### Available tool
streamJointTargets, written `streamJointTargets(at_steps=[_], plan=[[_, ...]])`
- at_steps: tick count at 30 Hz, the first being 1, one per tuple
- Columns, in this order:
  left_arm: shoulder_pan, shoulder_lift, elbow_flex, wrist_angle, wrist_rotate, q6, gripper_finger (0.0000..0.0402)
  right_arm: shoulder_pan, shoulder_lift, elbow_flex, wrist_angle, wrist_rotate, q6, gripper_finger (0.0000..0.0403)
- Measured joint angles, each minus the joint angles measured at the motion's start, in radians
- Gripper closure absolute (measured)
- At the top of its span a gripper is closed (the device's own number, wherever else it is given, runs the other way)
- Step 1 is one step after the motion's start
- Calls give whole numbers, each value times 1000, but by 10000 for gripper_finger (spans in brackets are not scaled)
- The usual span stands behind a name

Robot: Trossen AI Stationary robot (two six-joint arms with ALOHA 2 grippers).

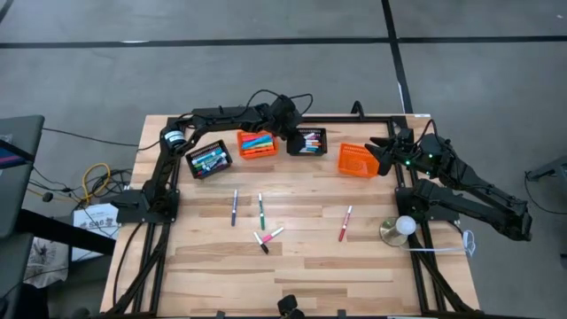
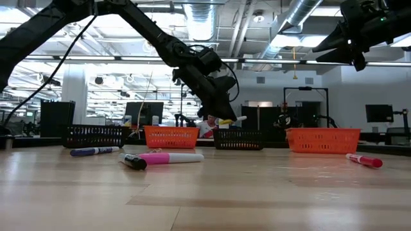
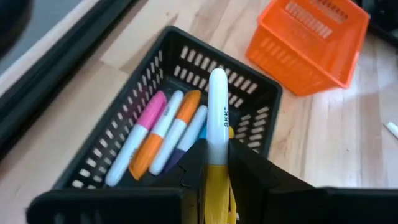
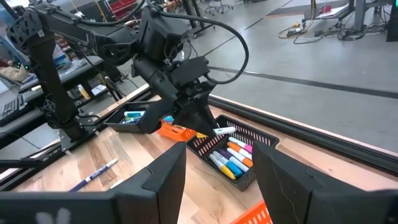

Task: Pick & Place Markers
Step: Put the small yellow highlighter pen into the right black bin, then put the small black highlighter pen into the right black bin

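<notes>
Wood table [image 1: 310,266], loose markers [image 1: 261,213], left end effector [image 3: 214,163] clamping yellow marker [image 3: 217,118], right end effector [image 4: 219,177] apart.

Yellow marker [image 3: 217,124] lower barrel hidden between left gripper [image 3: 214,165] fingers; basket [image 3: 124,155] near corner cut off.

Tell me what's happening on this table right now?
The left gripper is shut on a yellow and white marker, holding it above a black basket that already has several markers inside. The right gripper is open and empty, raised near the orange basket on its side. A few loose markers lie on the table, not yet sorted.
</notes>
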Motion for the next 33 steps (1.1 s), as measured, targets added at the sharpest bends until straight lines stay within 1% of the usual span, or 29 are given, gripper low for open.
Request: streamJointTargets(at_steps=[7, 15, 23, 26, 29, 32, 33], plan=[[7, 6, 0, 2, -3, -75, 346, 0, 0, 0, 0, 0, 7, 229], [4, 6, 0, 9, -9, -93, 311, 0, 0, 0, 0, 0, 8, 231], [-3, 5, 0, 13, -19, -82, 291, 0, 0, 0, 0, 0, 8, 230], [-4, -28, 0, -1, 5, -123, 289, 0, 0, 0, 0, 0, 8, 231], [-22, -107, -1, -43, 54, -138, 290, 0, 0, 0, 1, 0, 8, 232], [-74, -202, -34, -75, 51, -146, 292, 0, 0, 0, 1, 0, 8, 230], [-97, -234, -51, -74, 30, -164, 293, 0, 0, 0, 1, 0, 8, 230]])
